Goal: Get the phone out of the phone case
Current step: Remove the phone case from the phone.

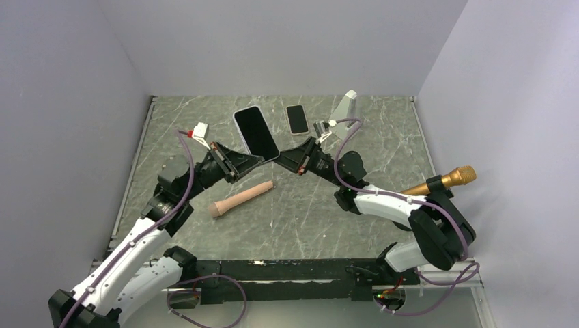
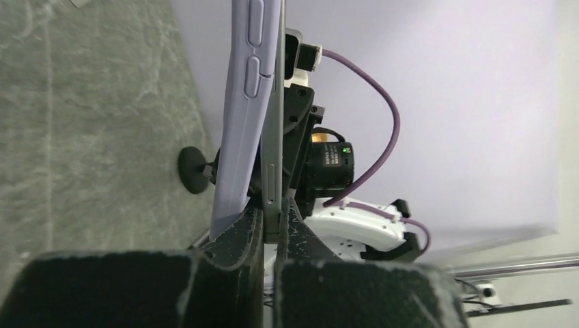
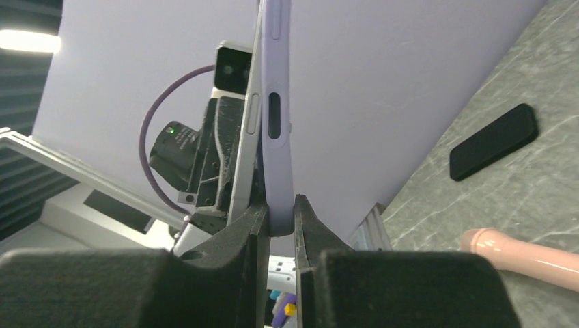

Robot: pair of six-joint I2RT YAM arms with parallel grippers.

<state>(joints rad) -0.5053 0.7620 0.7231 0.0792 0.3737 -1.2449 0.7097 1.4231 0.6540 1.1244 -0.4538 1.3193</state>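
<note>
Marble table (image 1: 382, 137), left end effector (image 2: 272, 222) clamped on phone (image 1: 256, 133), right end effector (image 3: 278, 212) clamped on lilac phone case (image 3: 278, 82)

A robot test lab: plain grey walls (image 1: 273, 48) box in a marble-patterned table (image 1: 399, 130), with a left arm (image 1: 130, 249) and right arm (image 1: 389, 201) bolted to a black rail (image 1: 300, 270).

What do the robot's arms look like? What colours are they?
Both the left arm and the right arm are white shells with chunky black joints. A purple cable loops along each one. The fingers are black, flat and rough-looking.
</note>
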